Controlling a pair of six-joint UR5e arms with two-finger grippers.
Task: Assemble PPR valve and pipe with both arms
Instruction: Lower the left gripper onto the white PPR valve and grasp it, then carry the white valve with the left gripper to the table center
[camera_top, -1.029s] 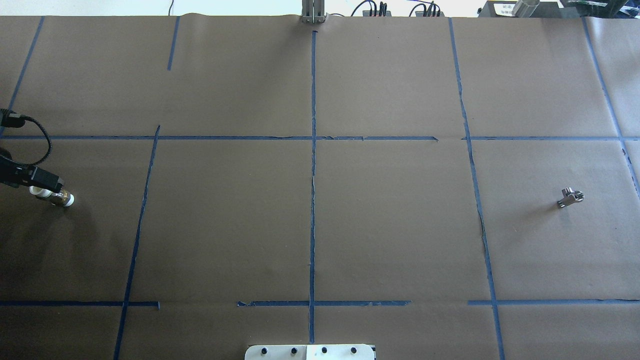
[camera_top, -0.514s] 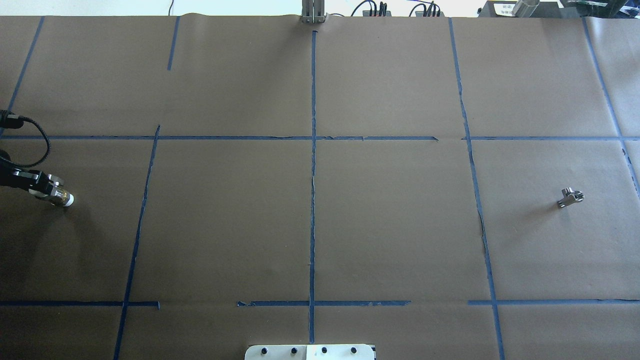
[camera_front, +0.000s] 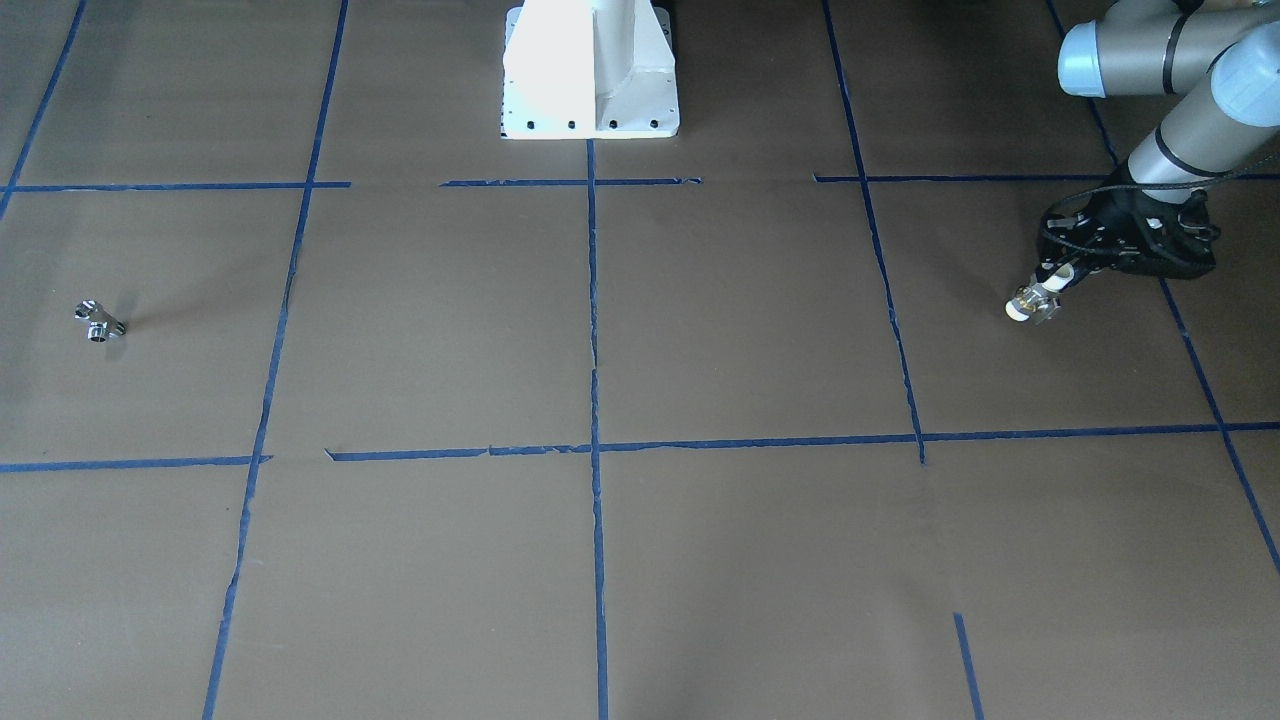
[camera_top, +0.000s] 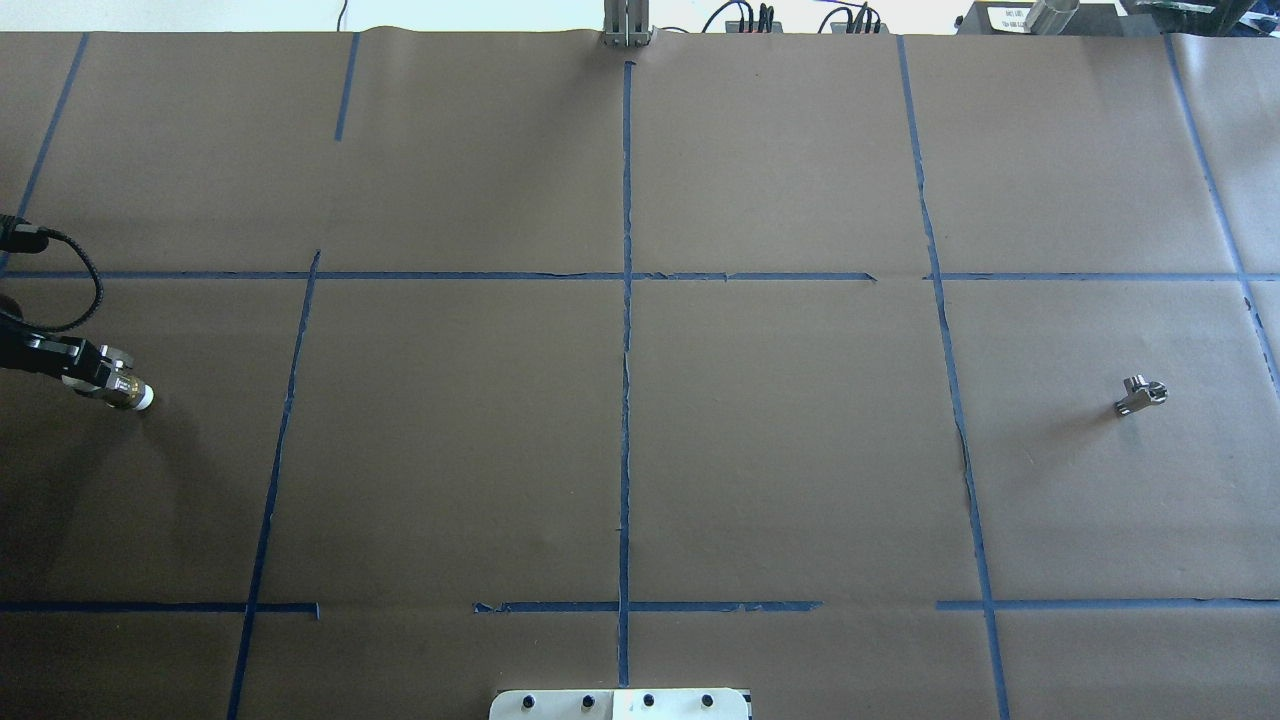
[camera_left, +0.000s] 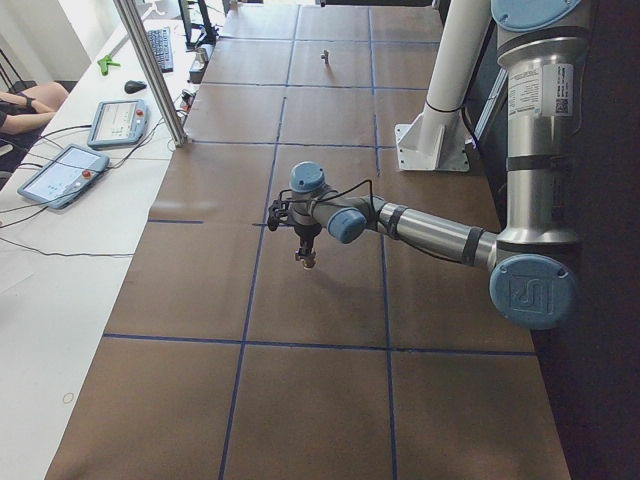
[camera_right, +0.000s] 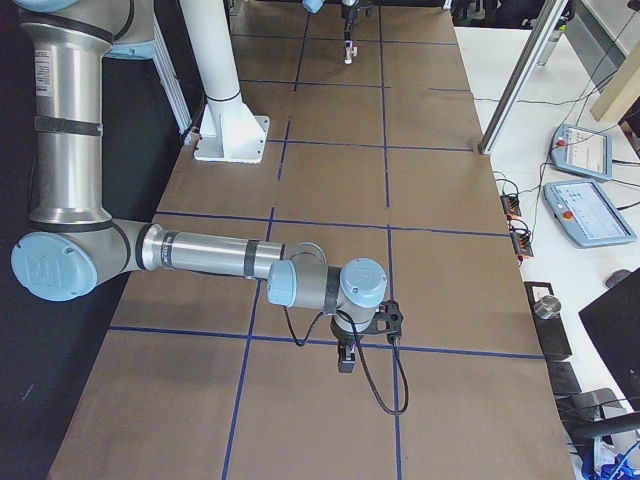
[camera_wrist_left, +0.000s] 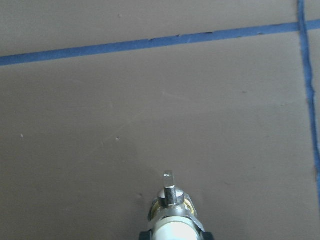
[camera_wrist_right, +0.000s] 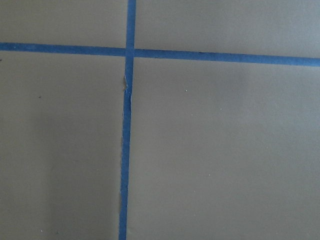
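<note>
The left gripper (camera_front: 1060, 277) clamps the PPR valve (camera_front: 1029, 301) at the table's left end; the pipe (camera_top: 1140, 394) lies far right. Only the right-side view shows the right gripper (camera_right: 347, 358), and I cannot tell how far open it is.

PPR valve (camera_top: 130, 396) in tool (camera_top: 104, 381), pipe (camera_top: 1140, 394) apart

We note: PPR valve (camera_wrist_left: 172, 206) in left pincer (camera_front: 1050, 285) – smooth white plastic ends, shiny brass-coloured metal middle. Well apart from pincer, pipe (camera_front: 98, 322) – glossy chrome metal. Below pincer we see matt brown paper (camera_front: 750, 330), blue tape (camera_front: 592, 300) with ragged edges.
</note>
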